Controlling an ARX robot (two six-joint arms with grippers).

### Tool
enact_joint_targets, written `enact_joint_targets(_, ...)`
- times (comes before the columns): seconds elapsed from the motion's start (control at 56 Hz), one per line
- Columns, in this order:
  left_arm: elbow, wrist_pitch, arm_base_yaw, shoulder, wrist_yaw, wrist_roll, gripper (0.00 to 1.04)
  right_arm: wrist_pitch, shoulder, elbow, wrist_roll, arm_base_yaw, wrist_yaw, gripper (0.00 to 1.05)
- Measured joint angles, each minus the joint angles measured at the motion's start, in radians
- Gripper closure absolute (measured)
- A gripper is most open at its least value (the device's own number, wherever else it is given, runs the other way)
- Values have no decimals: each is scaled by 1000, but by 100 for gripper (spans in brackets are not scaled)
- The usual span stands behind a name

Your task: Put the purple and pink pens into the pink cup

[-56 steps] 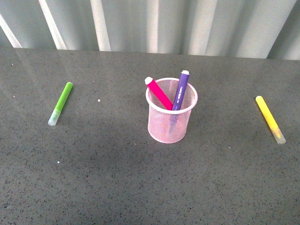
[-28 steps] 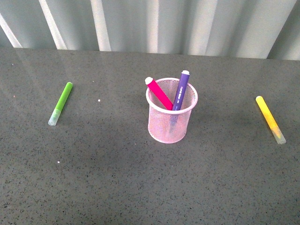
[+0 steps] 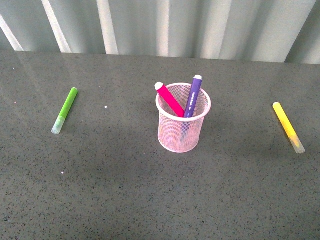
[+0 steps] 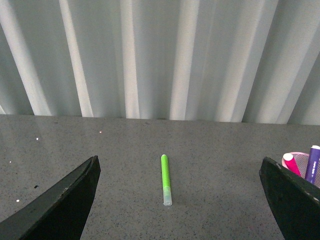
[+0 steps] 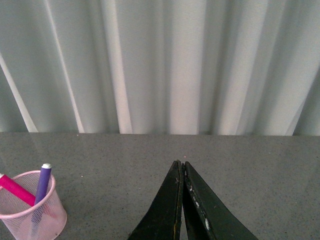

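The pink cup point(image 3: 183, 125) stands upright at the middle of the grey table. The pink pen point(image 3: 169, 99) and the purple pen point(image 3: 193, 95) both stand inside it, leaning apart, tops above the rim. The cup with both pens also shows in the left wrist view point(image 4: 302, 164) and the right wrist view point(image 5: 33, 212). My left gripper point(image 4: 177, 200) is open and empty, held above the table. My right gripper point(image 5: 180, 164) is shut and empty, off to the cup's right. Neither gripper shows in the front view.
A lime-green marker point(image 3: 65, 110) lies on the table left of the cup, also in the left wrist view point(image 4: 165, 179). A yellow marker point(image 3: 288, 127) lies at the right. A pale curtain point(image 3: 165, 25) hangs behind the table's far edge.
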Motion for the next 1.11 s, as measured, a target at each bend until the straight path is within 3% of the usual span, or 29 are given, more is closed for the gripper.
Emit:
enact_joint_targets(0.482, 0, 0, 0, 0, 0, 0, 7, -114, -167, -32, 0, 0, 3, 101)
enact_joint_targets(0.607, 0, 0, 0, 0, 0, 0, 7, -286, -307, -31, 1, 0, 3, 101)
enact_joint_targets(0.981, 0, 0, 0, -1, 0, 0, 7, -294, -342, -31, 0, 0, 4, 101)
enact_joint_targets(1.106, 0, 0, 0, -1, 0, 0, 7, -294, -342, -31, 0, 0, 4, 82)
